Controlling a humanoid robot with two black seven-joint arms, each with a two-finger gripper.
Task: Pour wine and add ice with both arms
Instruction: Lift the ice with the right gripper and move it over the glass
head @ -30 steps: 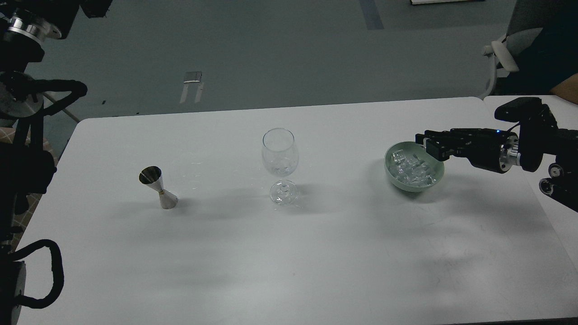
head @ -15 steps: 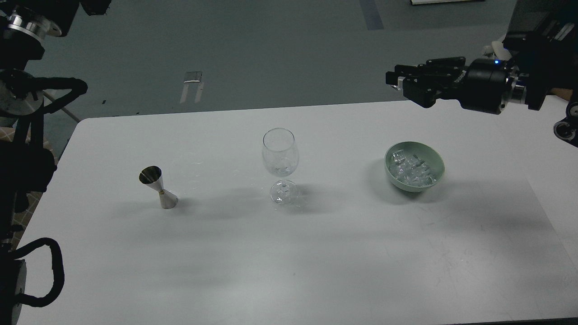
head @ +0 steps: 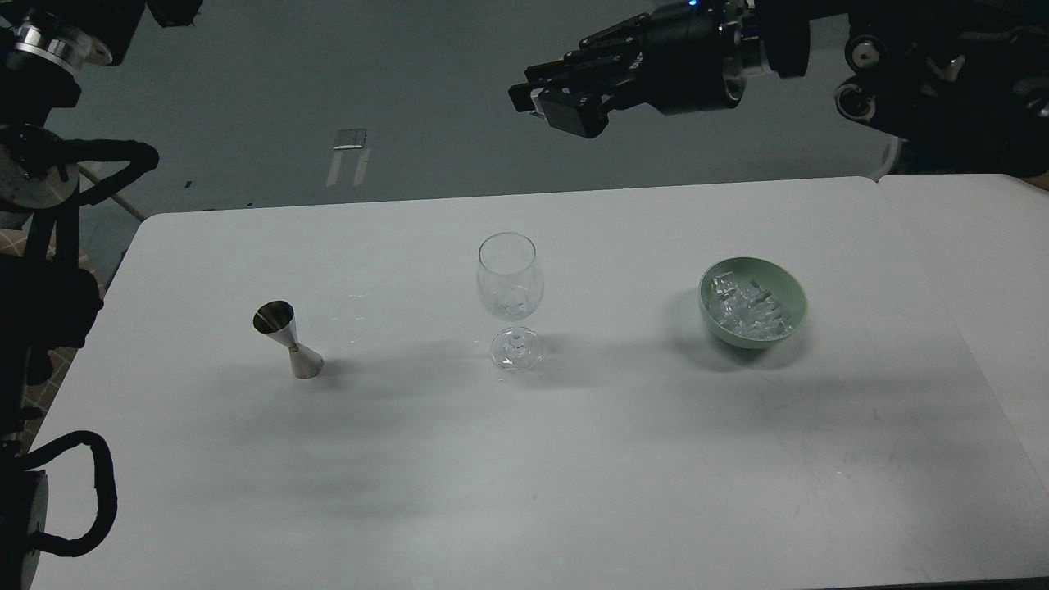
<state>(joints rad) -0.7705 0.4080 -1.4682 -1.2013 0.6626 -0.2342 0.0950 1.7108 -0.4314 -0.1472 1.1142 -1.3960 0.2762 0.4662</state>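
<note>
While the right arm (head: pixel 819 57) stretches level above the desk's (head: pixel 524 459) far edge, long axis pointing left, its gripper (head: pixel 545 98) (jaws too dark to read) hangs high. Glassy ice (head: pixel 750 310) cubes fill a round green bowl (head: pixel 791 287) toward the right edge, near the upright clear glass (head: pixel 509 287).

Pale green bowl (head: pixel 793 288); clear ice (head: pixel 747 310); silver jigger (head: pixel 288 340); white table (head: pixel 574 459); black arms.

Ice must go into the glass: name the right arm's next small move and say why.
Probably lower the right gripper over the wine glass. It hangs high, roughly above the rim, with the ice in the green bowl off to the side. Whether it carries a cube is unclear.
</note>
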